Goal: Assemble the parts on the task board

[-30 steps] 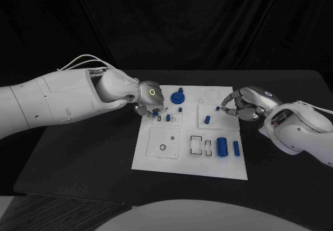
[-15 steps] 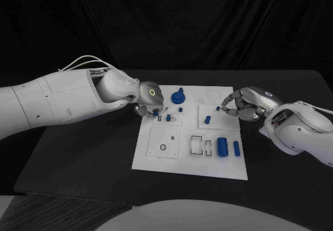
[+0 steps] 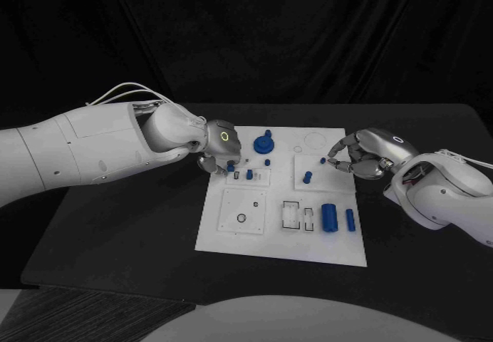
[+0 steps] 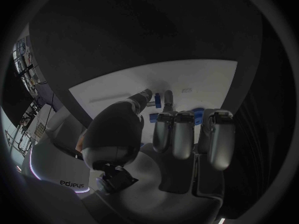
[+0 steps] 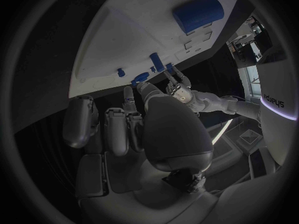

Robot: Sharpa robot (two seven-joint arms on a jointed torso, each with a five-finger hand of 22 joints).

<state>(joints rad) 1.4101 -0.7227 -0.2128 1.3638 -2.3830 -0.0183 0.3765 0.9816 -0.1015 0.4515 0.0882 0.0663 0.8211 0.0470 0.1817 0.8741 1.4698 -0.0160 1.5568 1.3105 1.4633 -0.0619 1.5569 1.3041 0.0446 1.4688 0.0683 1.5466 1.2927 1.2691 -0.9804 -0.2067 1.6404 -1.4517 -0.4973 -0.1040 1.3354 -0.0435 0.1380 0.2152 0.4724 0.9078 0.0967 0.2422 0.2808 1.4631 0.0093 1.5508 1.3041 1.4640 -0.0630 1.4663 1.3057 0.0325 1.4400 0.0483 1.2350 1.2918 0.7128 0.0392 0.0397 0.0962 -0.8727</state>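
The white task board (image 3: 269, 235) lies mid-table. My left hand (image 3: 220, 145) hangs over its back left corner, and thumb and a finger hover over a small blue peg (image 3: 231, 167) (image 4: 157, 100) standing on the board. A second peg (image 3: 250, 173) stands just beside it. My right hand (image 3: 364, 153) hovers at the board's right edge with fingers curled in on nothing (image 5: 127, 119). Its fingertips are close beside a tiny blue piece (image 3: 321, 161). A round blue gear with a knob (image 3: 264, 144) sits at the back. Near the front right lie a big blue cylinder (image 3: 329, 217) and a slimmer one (image 3: 350, 219).
Two more blue pegs (image 3: 267, 162) (image 3: 308, 175) stand mid-board. Outlined slots (image 3: 293, 215) and a small ring (image 3: 241, 218) mark the board's front half. The black table (image 3: 123, 235) runs wide on both sides of the board.
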